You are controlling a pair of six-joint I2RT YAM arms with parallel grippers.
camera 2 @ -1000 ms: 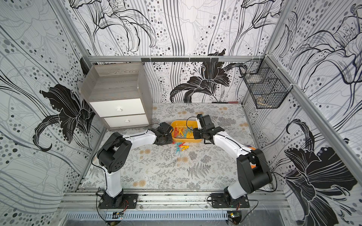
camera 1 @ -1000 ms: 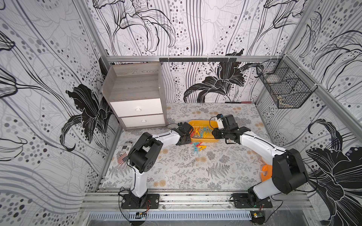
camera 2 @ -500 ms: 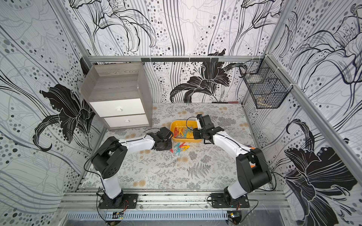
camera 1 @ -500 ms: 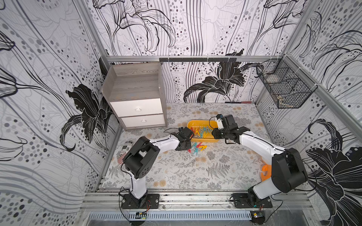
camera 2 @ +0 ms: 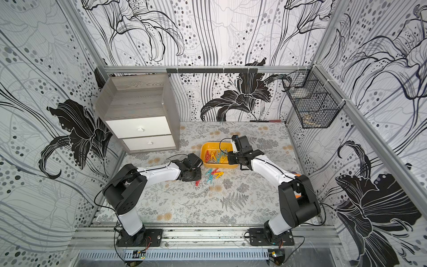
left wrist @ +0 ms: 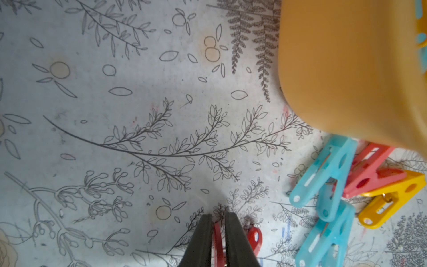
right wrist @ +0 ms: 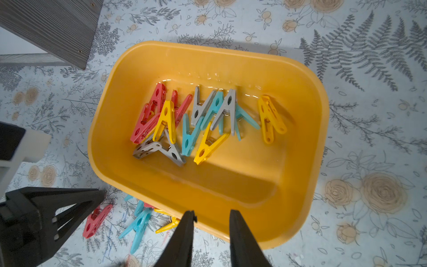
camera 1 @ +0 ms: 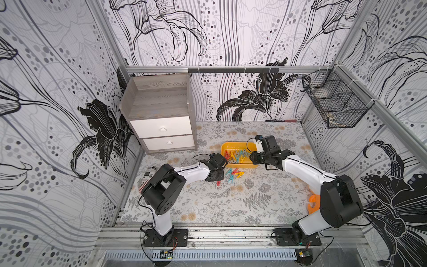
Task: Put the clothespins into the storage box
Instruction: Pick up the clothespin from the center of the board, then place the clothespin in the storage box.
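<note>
The yellow-orange storage box [camera 1: 235, 143] [camera 2: 215, 144] [right wrist: 208, 46] holds several clothespins [right wrist: 196, 120] in red, yellow, teal and grey. More loose clothespins [camera 1: 234, 173] [camera 2: 213, 174] [left wrist: 323, 173] lie on the mat against its near wall, and a grey one [camera 1: 227, 191] lies further forward. My left gripper [left wrist: 218, 216] [camera 1: 218, 181] is down on the mat left of that pile, shut on a red clothespin [left wrist: 217, 240]. My right gripper [right wrist: 212, 212] [camera 1: 250, 159] hovers open over the box's near right rim, holding nothing.
A grey wood cabinet [camera 1: 161, 111] with white drawers stands at the back left. A black wire basket [camera 1: 335, 101] hangs on the right wall. An orange object [camera 1: 314, 203] sits by the right arm's base, and a striped can [camera 1: 147, 175] lies at the left edge.
My left gripper has drawn back from the box's left rim toward the front and closed on a red clothespin. The right arm has not moved.
</note>
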